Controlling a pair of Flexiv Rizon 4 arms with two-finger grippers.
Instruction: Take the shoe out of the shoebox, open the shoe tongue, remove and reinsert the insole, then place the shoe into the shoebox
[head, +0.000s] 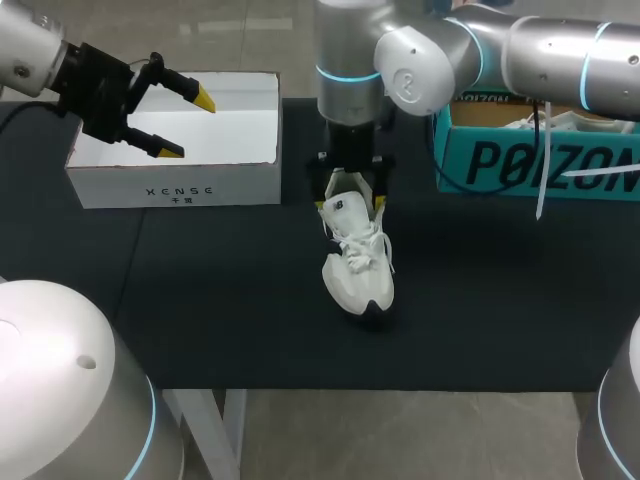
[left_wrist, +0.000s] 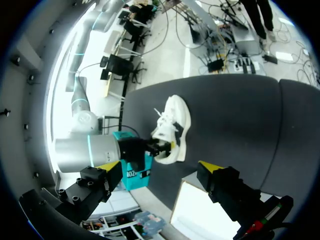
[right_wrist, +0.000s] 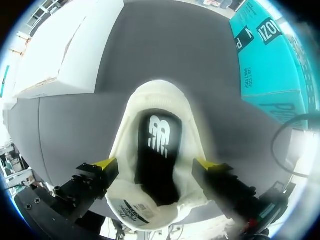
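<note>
- The shoe (head: 357, 262) sat on the dark table (head: 220, 300) near its middle, toe toward 6 o'clock and heel toward 12. The white shoebox (head: 175, 188) lay out at 10 o'clock from it and a teal box (head: 540, 165) at 2 o'clock.
- It looked light, with a soft fabric upper that would give under pressure and a firmer sole. The padded collar at the heel seemed the best hold, since it leaves the laces (head: 362, 245) and tongue free.
- The black insole (right_wrist: 157, 155) lay flat inside. It was probably thin and floppy, best pinched at its heel edge.
- The right gripper (head: 349, 203) stood over the heel with its 2 fingers spread wide. In the right wrist view the yellow pads (right_wrist: 106, 164) appeared to stand open around the collar, so I judged it had not yet clasped the shoe there.
- The left gripper (head: 188, 125) hung over the shoebox's open top at 10 o'clock. Its fingers were well apart, holding and touching nothing.
</note>
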